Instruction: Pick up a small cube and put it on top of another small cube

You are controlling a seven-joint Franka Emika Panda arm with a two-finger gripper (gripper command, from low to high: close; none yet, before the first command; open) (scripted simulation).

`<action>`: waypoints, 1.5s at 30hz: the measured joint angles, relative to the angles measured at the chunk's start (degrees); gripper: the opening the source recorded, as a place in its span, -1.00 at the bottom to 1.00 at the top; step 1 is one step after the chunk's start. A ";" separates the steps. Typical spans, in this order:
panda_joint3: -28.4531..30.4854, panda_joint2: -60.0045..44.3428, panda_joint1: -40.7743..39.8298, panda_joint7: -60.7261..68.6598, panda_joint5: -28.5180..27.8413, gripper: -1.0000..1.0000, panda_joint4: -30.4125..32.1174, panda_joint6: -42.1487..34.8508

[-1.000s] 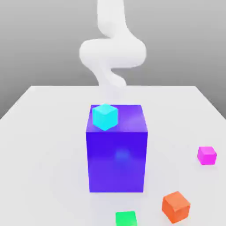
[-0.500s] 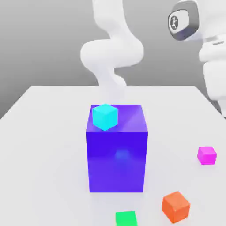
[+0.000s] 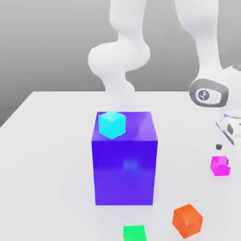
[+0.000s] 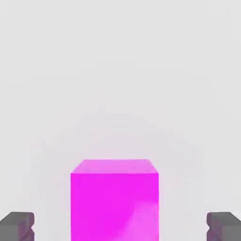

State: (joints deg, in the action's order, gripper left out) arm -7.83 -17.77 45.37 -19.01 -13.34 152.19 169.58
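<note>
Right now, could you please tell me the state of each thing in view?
White robot end effector: open, the small magenta cube between its jaws, not gripped.
Small glossy magenta cube: on the table.
Small bright green cube: nothing on top.
Orange cube: nothing on top.
Small cyan cube: on the large blue-purple block.
Large blue-purple block: upright.

Magenta cube (image 3: 220, 166) and green cube (image 3: 134, 233), apart
</note>
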 joint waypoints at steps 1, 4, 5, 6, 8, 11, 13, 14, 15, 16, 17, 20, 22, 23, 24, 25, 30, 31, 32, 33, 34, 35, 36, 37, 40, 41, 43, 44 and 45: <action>1.12 -1.58 0.98 -0.56 -0.68 -1.00 -0.33 1.27; 1.12 -1.58 0.97 -0.59 -0.71 -1.00 -0.33 1.25; 1.12 -1.58 0.97 -0.62 -0.74 -1.00 -0.33 1.23; 1.11 -1.58 0.96 -0.66 -0.78 -1.00 -0.33 1.21; 1.28 -1.75 1.10 -0.78 -0.96 -1.00 -0.36 1.37; -1.71 3.20 -1.17 1.72 2.20 -1.00 0.73 -2.53; -3.58 7.26 -2.29 4.18 5.52 -1.00 1.60 -5.65; -4.08 9.07 -2.72 5.31 7.15 -1.00 1.88 -7.13; -3.72 9.75 -3.56 5.66 8.09 -1.00 1.51 -8.15; -2.96 10.03 -4.47 5.71 8.75 -1.00 0.91 -9.01; -2.06 10.07 -5.52 5.73 9.36 -1.00 0.17 -9.75; 1.09 9.69 -8.83 5.35 10.82 -1.00 -2.32 -11.79; 3.30 9.31 -11.08 4.98 11.70 -1.00 -4.05 -13.11; 4.44 9.11 -12.20 4.79 12.13 -1.00 -4.92 -13.76; 5.47 8.91 -13.42 4.57 12.49 -1.00 -5.79 -14.42; 6.59 8.70 -14.57 4.38 12.92 -1.00 -6.67 -15.08; 12.26 7.61 -20.27 3.42 15.07 -1.00 -11.04 -18.39; 13.39 7.38 -21.43 3.23 15.48 -1.00 -11.92 -19.06; 14.50 7.14 -22.61 3.03 15.90 -1.00 -12.80 -19.73; 15.63 6.90 -23.78 2.83 16.33 -1.00 -13.67 -20.41; 16.75 6.66 -24.96 2.64 16.75 -1.00 -14.55 -21.08; 17.87 6.41 -26.14 2.45 17.18 -1.00 -15.43 -21.76; 18.99 6.15 -27.33 2.26 17.61 -1.00 -16.31 -22.43; 19.54 5.19 -28.17 2.39 18.23 -1.00 -16.91 -22.12; 18.84 -0.07 -29.75 3.82 20.61 -1.00 -17.72 -17.80; 18.32 -2.02 -30.21 4.38 21.43 1.00 -17.88 -16.05; 18.32 -2.02 -30.21 4.38 21.43 1.00 -17.88 -16.05; 18.32 -2.02 -30.21 4.38 21.43 1.00 -17.88 -16.05; 18.32 -2.02 -30.21 4.38 21.43 1.00 -17.88 -16.05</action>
State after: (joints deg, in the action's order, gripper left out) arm 10.49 -19.79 15.16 -14.63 8.09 134.31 153.53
